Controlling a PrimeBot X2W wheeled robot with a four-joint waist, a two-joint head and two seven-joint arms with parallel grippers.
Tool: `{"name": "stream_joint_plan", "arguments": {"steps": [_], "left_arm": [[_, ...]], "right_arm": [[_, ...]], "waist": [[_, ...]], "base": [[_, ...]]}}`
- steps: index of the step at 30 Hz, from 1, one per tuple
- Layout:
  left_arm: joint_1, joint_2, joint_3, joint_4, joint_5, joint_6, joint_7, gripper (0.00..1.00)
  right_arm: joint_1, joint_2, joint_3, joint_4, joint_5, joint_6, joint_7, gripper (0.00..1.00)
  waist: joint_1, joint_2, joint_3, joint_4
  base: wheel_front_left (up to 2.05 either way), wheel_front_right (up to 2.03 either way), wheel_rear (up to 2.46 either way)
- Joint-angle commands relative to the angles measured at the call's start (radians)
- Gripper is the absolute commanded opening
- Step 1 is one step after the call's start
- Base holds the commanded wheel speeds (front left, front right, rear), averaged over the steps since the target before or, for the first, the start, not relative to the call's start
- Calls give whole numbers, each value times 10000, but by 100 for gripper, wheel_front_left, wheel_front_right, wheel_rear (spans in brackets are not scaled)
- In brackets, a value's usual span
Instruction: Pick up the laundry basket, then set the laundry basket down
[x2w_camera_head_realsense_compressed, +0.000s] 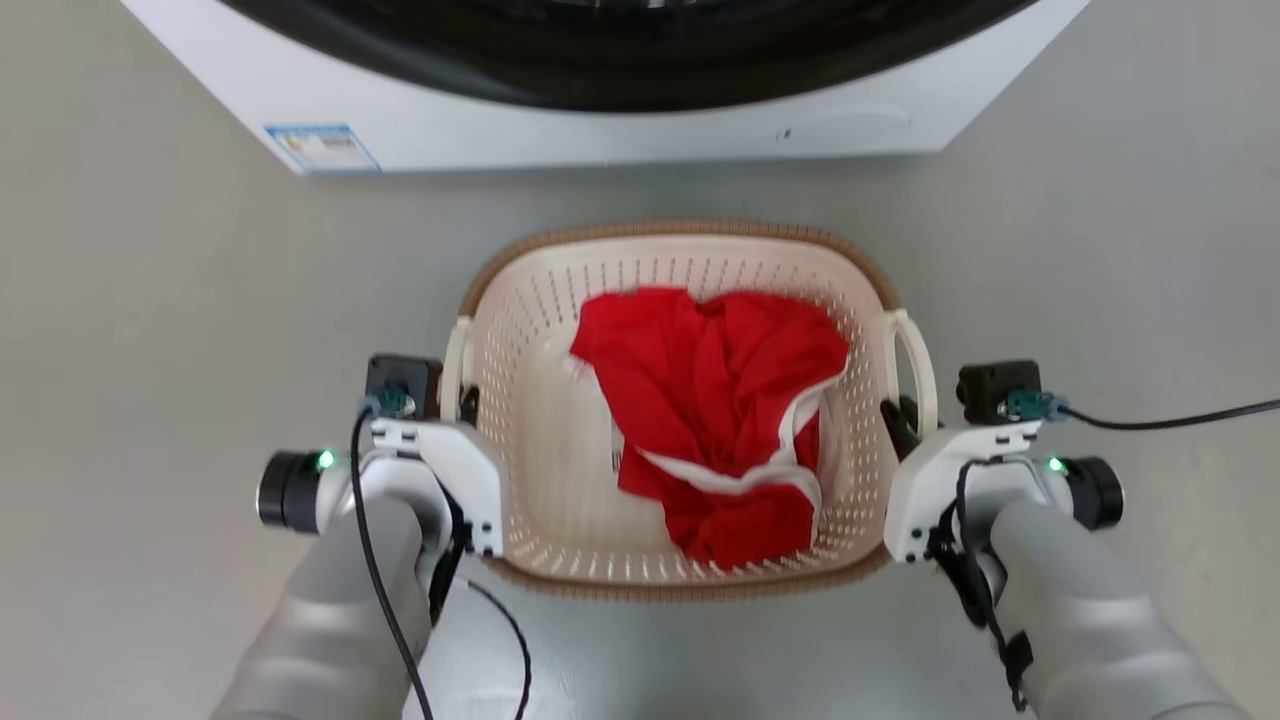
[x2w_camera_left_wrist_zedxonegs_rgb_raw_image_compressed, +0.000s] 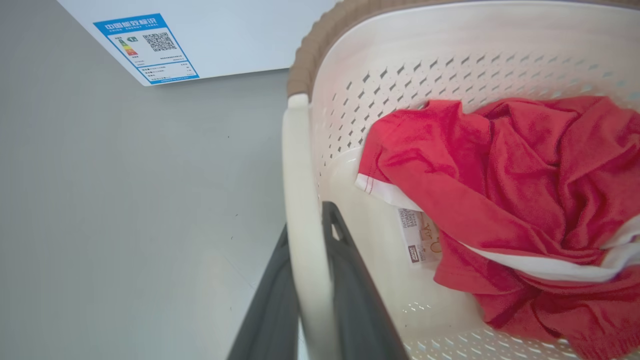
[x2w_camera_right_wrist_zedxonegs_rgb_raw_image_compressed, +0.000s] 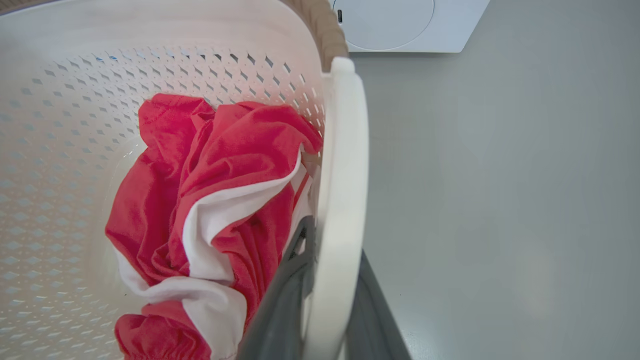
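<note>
honestly, both jaws look clamped on the loop handles (x2w_camera_head_realsense_compressed: 925, 362) of the laundry basket (x2w_camera_head_realsense_compressed: 680, 232), left gripper (x2w_camera_left_wrist_zedxonegs_rgb_raw_image_compressed: 306, 218) on the left-side loop, right gripper (x2w_camera_right_wrist_zedxonegs_rgb_raw_image_compressed: 334, 238) on the right one. basket's mid-frame in the head view, just below the washer (x2w_camera_head_realsense_compressed: 600, 140) up top. lift unevenly and it'll tilt; those thin loops could slip through the fingers (x2w_camera_left_wrist_zedxonegs_rgb_raw_image_compressed: 360, 300), and the red shirt (x2w_camera_head_realsense_compressed: 720, 400) slides.

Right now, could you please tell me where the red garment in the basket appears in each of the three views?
Head view: the red garment lies at the centre, inside the laundry basket.
Left wrist view: it lies in the right half.
Right wrist view: it lies left of centre.
Shared landmark: the white washer at the top of every view.
</note>
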Motion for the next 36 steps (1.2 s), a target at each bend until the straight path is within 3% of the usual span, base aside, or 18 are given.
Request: {"name": "stream_joint_plan", "arguments": {"steps": [1, 14, 36], "left_arm": [[192, 229, 74, -143, -24, -72, -27, 0], [2184, 228, -1260, -767, -1052, 197, 531, 0], [4043, 227, -3373, -1590, -2946, 824, 852, 0]], "right_arm": [[324, 178, 300, -72, 24, 75, -2, 0], [1830, 178, 1236, 77, 944, 75, 394, 0], [3404, 178, 2164, 55, 1515, 75, 1047, 0]], "waist": [[0, 0, -586, -79], [0, 0, -2887, -191], [0, 0, -5127, -294]], "base": [[0, 0, 0], [0, 0, 0], [0, 0, 0]]}}
